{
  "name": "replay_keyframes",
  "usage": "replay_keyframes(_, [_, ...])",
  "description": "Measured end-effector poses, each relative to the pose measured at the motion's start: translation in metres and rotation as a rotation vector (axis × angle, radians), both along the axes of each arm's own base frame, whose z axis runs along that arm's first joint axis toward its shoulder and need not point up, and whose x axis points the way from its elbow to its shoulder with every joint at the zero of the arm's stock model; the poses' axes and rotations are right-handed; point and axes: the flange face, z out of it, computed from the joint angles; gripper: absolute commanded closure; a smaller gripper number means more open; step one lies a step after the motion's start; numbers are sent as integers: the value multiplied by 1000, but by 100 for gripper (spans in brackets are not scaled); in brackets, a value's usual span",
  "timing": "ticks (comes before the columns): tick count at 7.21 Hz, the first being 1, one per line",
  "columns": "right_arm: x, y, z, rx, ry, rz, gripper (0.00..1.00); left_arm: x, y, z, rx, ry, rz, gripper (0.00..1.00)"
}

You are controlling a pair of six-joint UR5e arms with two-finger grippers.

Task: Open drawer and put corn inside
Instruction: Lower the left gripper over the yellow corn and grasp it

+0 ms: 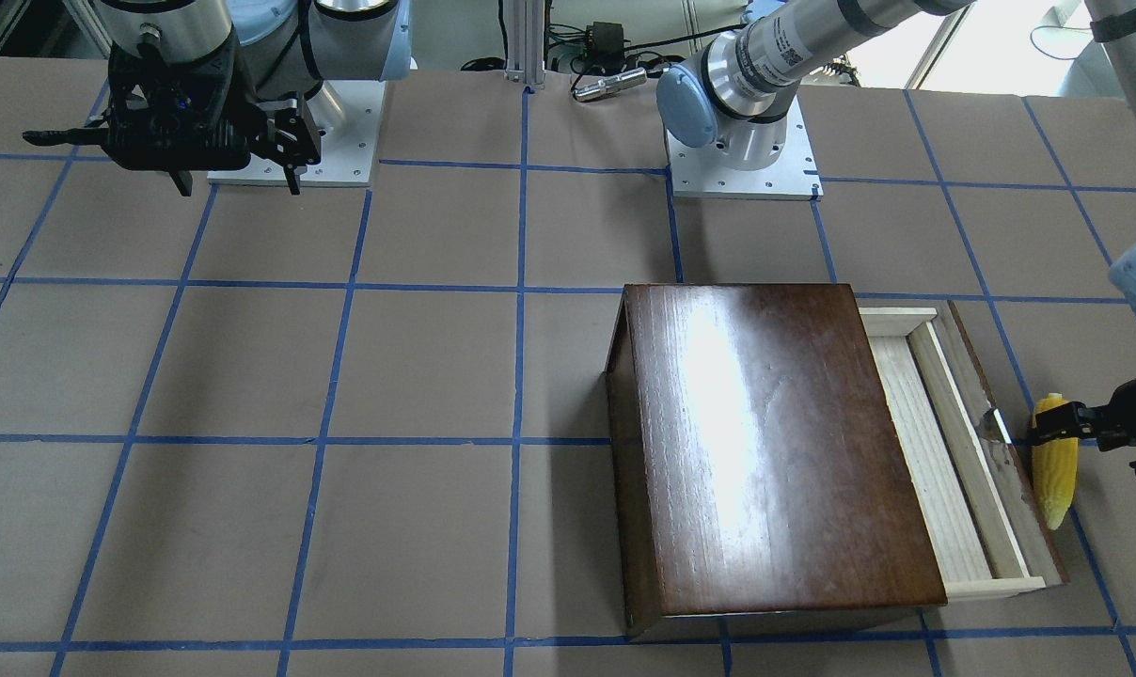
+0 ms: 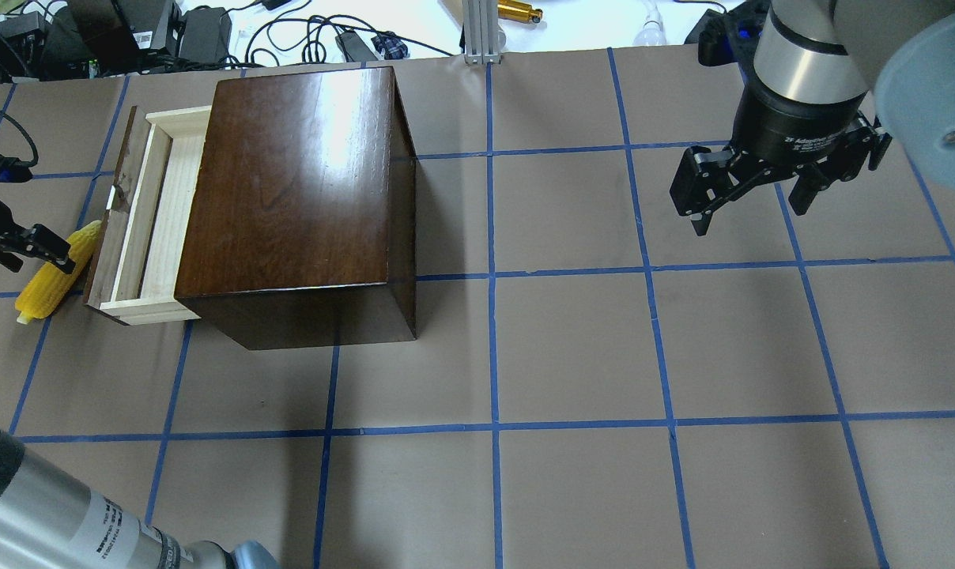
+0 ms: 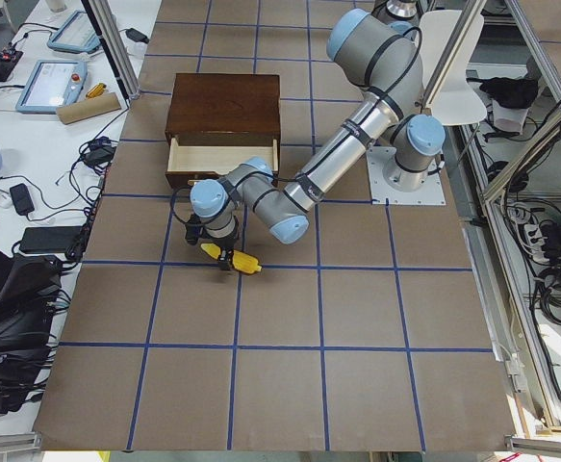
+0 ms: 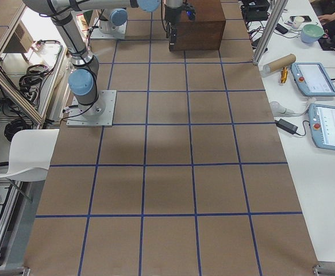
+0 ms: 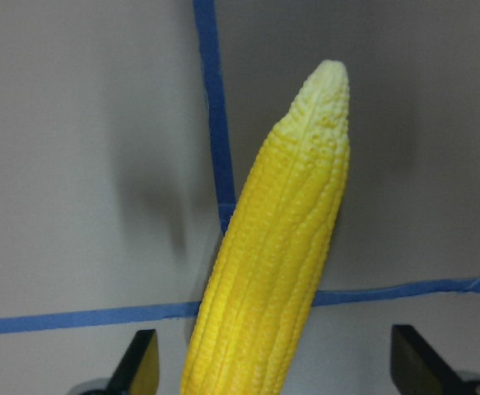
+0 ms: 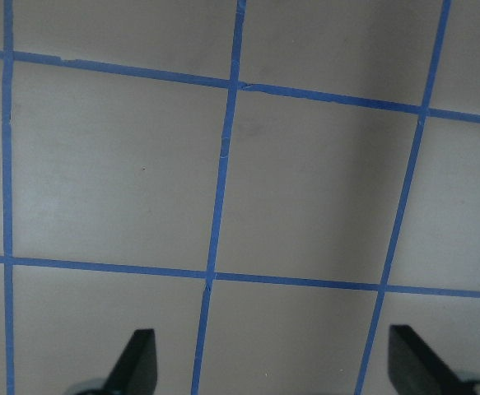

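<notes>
The yellow corn [image 1: 1054,463] lies on the table just outside the drawer's dark front panel, and shows close up in the left wrist view [image 5: 281,247] with its pale tip pointing away. The drawer [image 1: 935,451] is pulled partly out of the dark-brown box [image 1: 775,442], and its pale wooden tray [image 2: 161,213] is empty. My left gripper [image 1: 1095,447] is open and low over the corn's thick end, with a finger [image 5: 141,370] on either side. My right gripper [image 2: 750,213] is open and empty, held high over the far side of the table.
The table is covered in brown paper with a blue tape grid [image 2: 493,276]. The two arm bases [image 1: 742,160] stand on the robot's side. Cables and devices [image 2: 169,32] lie beyond the table edge behind the box.
</notes>
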Motion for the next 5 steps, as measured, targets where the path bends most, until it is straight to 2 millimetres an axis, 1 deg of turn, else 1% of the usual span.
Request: replay_keyframes(5, [0,0,0,-1,0,0,0,5,-1,-35,15,15,-22,0])
